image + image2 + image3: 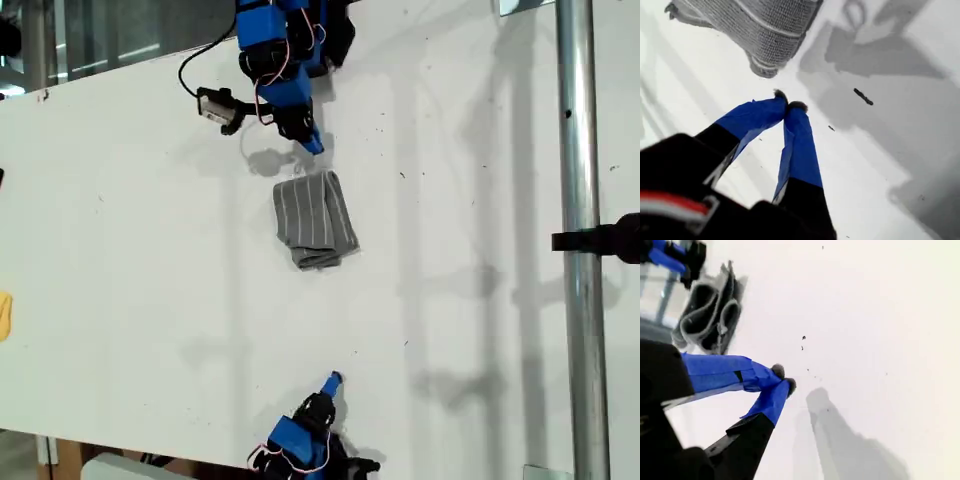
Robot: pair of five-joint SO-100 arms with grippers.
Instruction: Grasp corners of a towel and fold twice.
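This looks like a robotics lab or test bench: a plain white table (120, 230), scuffed with small dark specks, carries two blue 3D-printed arms (285, 60) with exposed wiring, beside a metal pole (583, 250) with a black clamp (600, 240), and glass panes (90, 40) behind.

My second gripper (784, 379) hangs closed over the table (880, 315), folded towel (707, 315) beyond
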